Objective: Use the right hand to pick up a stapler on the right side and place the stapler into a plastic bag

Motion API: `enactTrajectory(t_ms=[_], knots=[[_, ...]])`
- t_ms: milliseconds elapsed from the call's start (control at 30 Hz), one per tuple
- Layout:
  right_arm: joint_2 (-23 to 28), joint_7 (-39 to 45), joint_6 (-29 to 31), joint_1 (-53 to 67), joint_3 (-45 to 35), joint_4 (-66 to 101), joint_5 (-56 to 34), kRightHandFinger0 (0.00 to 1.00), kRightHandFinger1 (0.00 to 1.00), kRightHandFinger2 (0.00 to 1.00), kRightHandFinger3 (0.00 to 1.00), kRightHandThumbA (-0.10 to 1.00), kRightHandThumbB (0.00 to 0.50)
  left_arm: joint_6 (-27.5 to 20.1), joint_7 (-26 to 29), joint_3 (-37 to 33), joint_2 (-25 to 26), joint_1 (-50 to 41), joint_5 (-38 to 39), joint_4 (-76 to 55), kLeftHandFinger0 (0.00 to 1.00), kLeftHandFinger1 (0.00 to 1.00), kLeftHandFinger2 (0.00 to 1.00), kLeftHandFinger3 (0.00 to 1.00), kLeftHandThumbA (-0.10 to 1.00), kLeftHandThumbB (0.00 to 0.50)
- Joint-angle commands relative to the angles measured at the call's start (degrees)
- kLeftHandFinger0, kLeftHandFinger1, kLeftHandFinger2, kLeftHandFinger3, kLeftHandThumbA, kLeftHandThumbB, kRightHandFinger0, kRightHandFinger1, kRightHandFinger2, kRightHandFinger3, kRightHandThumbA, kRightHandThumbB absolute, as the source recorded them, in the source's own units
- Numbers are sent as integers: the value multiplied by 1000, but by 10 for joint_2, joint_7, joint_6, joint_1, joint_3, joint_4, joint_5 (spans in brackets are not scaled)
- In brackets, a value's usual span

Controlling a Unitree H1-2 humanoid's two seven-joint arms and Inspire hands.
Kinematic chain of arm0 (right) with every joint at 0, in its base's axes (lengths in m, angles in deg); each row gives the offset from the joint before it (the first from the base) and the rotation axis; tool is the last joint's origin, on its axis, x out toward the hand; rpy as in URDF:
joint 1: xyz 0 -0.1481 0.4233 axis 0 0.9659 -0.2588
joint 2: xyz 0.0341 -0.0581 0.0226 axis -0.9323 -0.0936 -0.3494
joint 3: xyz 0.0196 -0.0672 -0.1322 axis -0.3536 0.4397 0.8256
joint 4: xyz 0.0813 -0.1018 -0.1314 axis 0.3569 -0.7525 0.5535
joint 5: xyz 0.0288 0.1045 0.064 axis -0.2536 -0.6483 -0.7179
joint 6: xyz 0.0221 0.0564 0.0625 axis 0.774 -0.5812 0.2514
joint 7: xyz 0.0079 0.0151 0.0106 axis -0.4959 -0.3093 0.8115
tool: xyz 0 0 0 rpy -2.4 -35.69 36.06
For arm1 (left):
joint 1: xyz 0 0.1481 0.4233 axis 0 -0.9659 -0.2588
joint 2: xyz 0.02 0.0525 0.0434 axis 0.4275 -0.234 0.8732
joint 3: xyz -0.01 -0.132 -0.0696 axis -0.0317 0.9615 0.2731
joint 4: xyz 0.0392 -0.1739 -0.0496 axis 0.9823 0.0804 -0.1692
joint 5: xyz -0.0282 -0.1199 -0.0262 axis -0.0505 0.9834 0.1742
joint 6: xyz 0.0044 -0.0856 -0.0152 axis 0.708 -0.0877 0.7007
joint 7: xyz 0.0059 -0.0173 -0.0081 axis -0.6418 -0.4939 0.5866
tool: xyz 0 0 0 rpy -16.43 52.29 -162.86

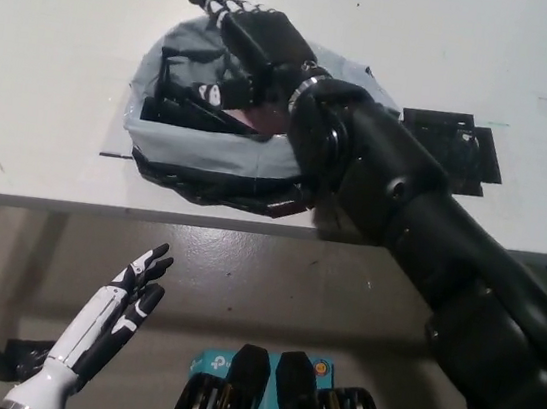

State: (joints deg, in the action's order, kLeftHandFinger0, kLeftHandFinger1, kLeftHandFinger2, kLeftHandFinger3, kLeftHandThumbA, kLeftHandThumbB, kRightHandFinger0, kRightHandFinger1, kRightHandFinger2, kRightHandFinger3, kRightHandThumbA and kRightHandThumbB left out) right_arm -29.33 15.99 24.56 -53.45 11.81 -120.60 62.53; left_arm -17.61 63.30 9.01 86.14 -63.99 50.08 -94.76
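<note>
Black right hand (261,50) palm-down above plastic bag (188,149), fingers' grip: cannot tell; left hand (114,311) low, fingers released.

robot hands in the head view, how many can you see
2. The black right hand is over the mouth of the grey plastic bag on the white table; the white left hand rests open at lower left, below the table edge. No other hand shows.
</note>
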Motion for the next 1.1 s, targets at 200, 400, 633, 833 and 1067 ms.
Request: enactTrajectory(t_ms=[200, 400, 633, 833, 1067], knots=[[52, 60, -9, -24, -21, 35, 14, 1000, 1000, 1000, 1000, 756, 428, -17, -5, 2, 6, 4, -3, -13, 1000, 1000, 1000, 1000, 950, 17], [122, 93, -9, 1, -87, 202, -23, 1000, 1000, 1000, 1000, 874, 436, -16, -4, 1, 2, 4, -2, -9, 1000, 1000, 1000, 1000, 960, 0], [231, 179, -100, 89, -238, 612, -156, 1000, 1000, 1000, 1000, 928, 389, -21, 2, 13, -1, 24, 6, 2, 1000, 1000, 1000, 1000, 969, 26], [282, 171, -143, 198, -331, 834, -249, 1000, 1000, 1000, 1000, 954, 396, -22, 16, 42, -8, 40, 35, 9, 1000, 1000, 1000, 1000, 968, 15], [263, 56, -101, 478, -414, 1070, -326, 1000, 1000, 1000, 1000, 1000, 302, -30, 10, 55, -6, 60, 61, 33, 1000, 1000, 1000, 1000, 1000, 2]])
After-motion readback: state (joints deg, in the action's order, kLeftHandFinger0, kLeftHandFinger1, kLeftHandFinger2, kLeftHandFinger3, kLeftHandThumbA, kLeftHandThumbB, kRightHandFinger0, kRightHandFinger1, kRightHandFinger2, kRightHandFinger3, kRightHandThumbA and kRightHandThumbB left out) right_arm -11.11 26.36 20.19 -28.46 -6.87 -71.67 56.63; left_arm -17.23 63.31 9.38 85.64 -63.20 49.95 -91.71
